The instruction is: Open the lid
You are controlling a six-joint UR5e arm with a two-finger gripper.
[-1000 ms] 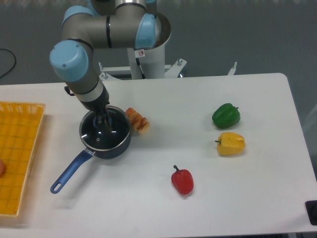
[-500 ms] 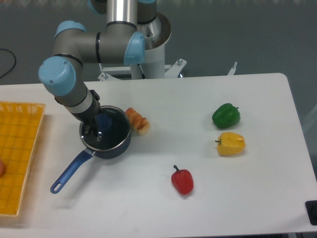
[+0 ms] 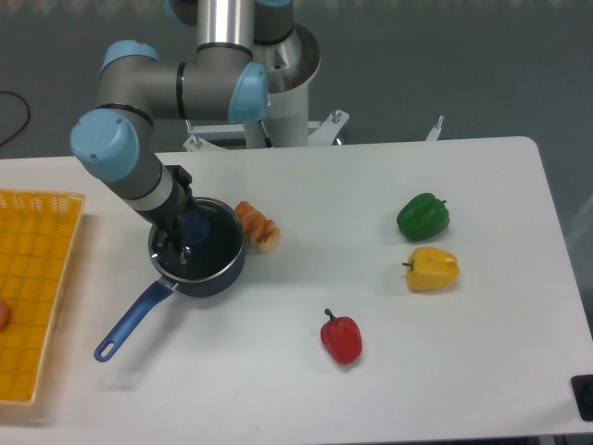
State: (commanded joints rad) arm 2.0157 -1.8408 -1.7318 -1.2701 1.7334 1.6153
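Silver-grey tubular arm (image 3: 176, 88), light blue joint caps, white base, dark wrist, black fingers (image 3: 176, 243)

- The lid (image 3: 206, 243): round, see-through glass with a thin silvery rim.
- Its blue centre knob (image 3: 194, 224) shows near the upper side.
- It sits on the dark blue saucepan (image 3: 199, 273), seemingly still covering it.

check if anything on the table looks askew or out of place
Nothing looks spilled or damaged. The lid looks seated flat on the saucepan, with the gripper down at its left side. Whether the jaws are shut cannot be told. The three peppers and the bread lie apart, undisturbed.
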